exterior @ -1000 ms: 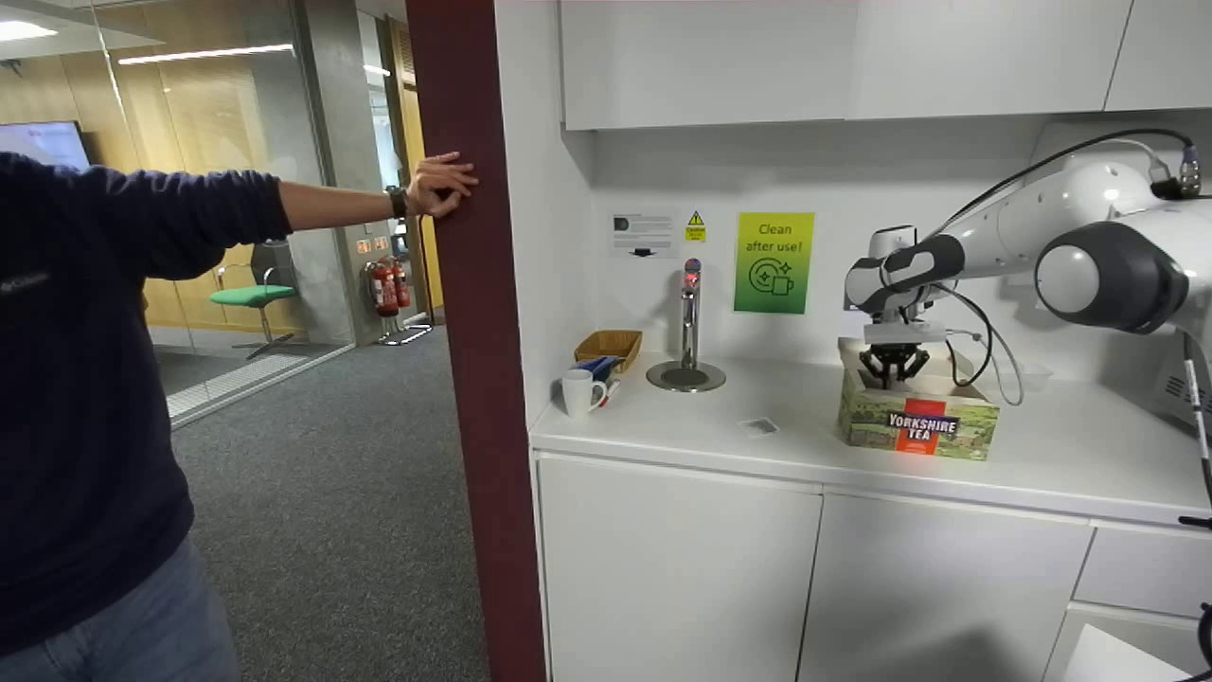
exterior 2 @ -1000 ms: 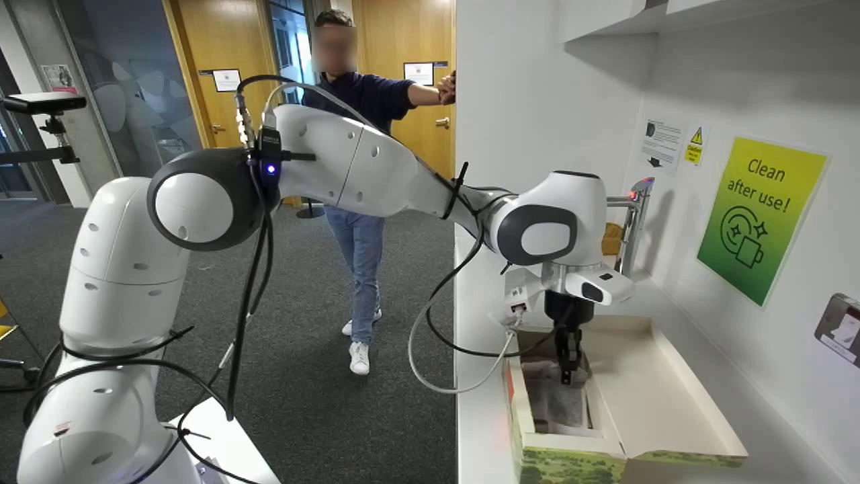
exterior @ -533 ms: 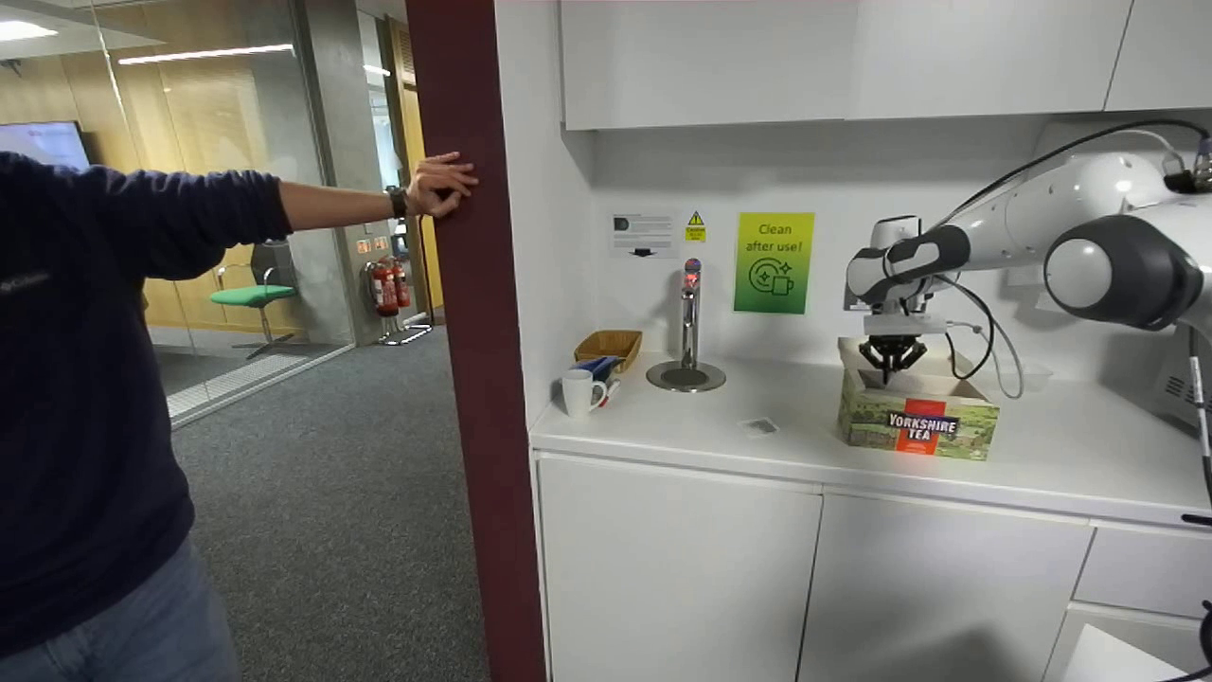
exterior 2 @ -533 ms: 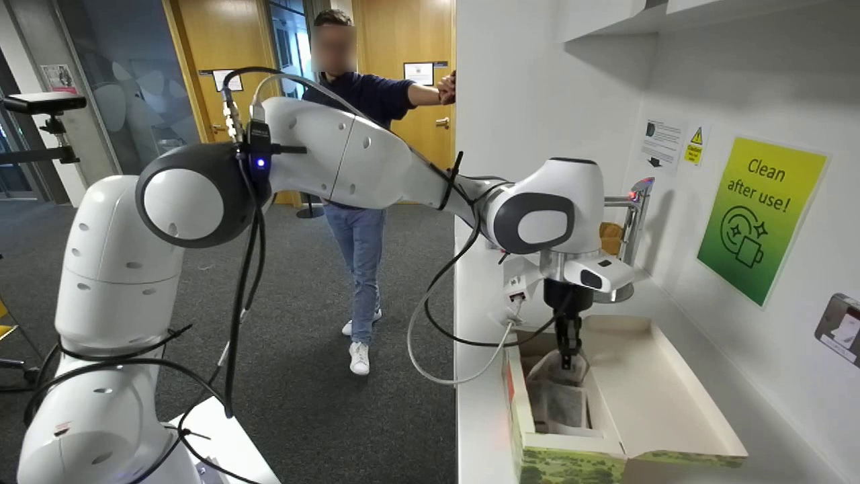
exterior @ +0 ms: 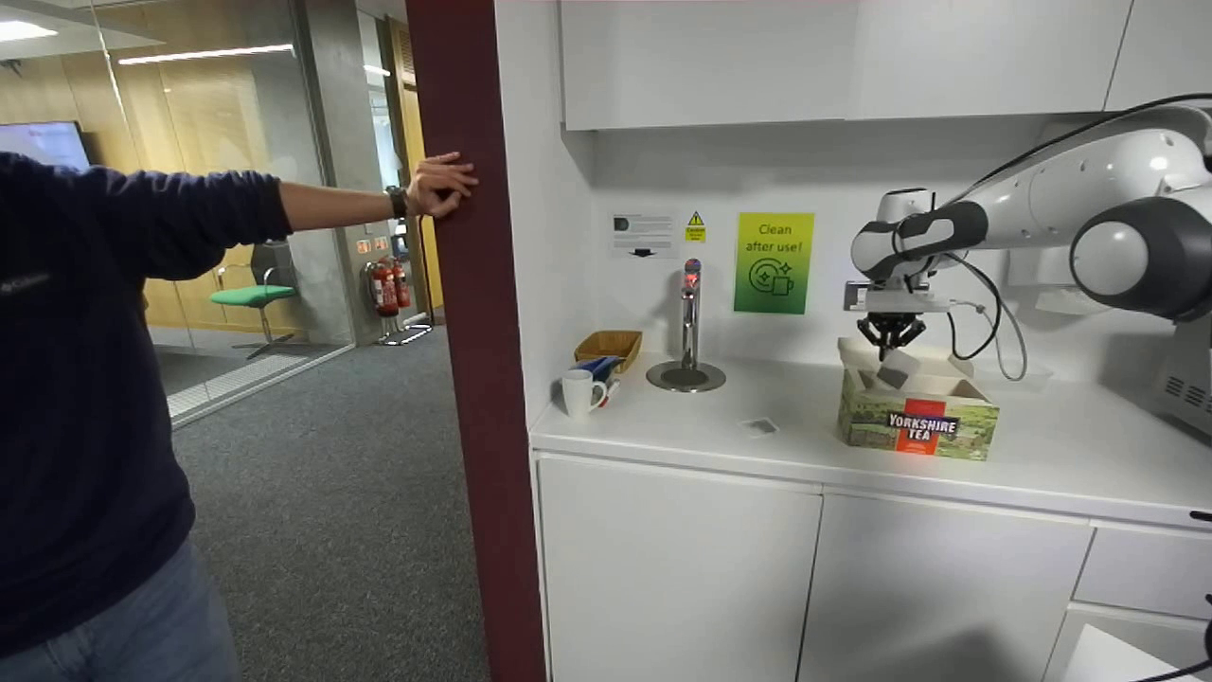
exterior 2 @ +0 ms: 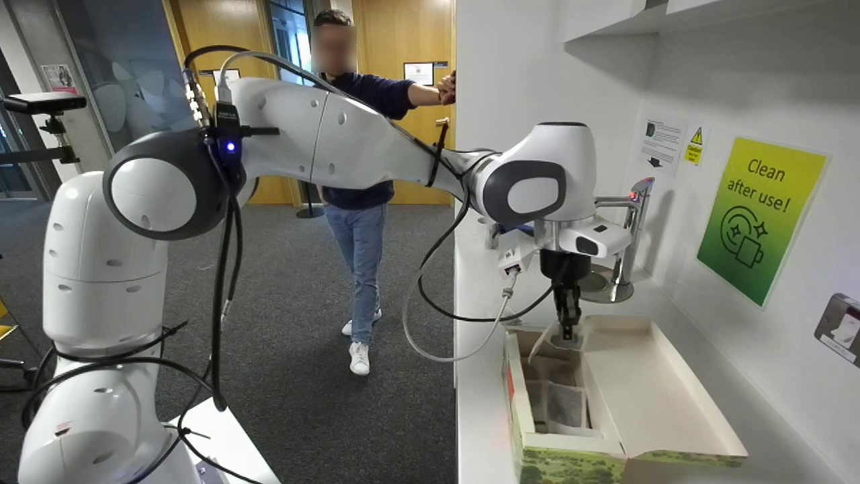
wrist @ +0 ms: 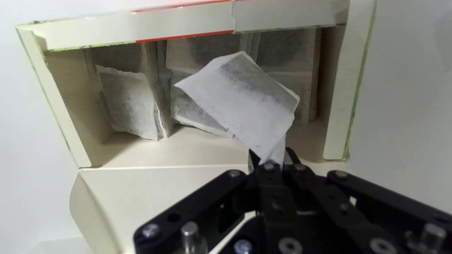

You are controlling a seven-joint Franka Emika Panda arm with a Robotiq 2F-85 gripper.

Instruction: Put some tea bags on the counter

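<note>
My gripper [exterior: 886,352] is shut on a pale-grey tea bag [exterior: 899,367], just above the open tea box [exterior: 918,431]. In the wrist view the held tea bag [wrist: 243,102] is pinched by one corner between the fingertips and slants over the box; whether a second one clings behind it I cannot tell. Several more tea bags [wrist: 129,102] stand and lie inside the box, and they also show in an exterior view [exterior 2: 566,405]. Another flat tea bag [exterior: 758,427] lies on the white counter [exterior: 677,431], left of the box.
The box's lid [exterior 2: 662,393] is folded back toward the wall. A white mug [exterior: 579,392], a wicker basket [exterior: 611,347] and a chrome tap [exterior: 690,317] on a round drain stand on the counter's left part. Upper cabinets [exterior: 710,62] hang above. A person [exterior 2: 356,195] stands beyond the counter.
My gripper has risen from inside the box to above its rim. The tea bag has come up with it and now shows clear in an exterior view. The arm has drawn back slightly.
</note>
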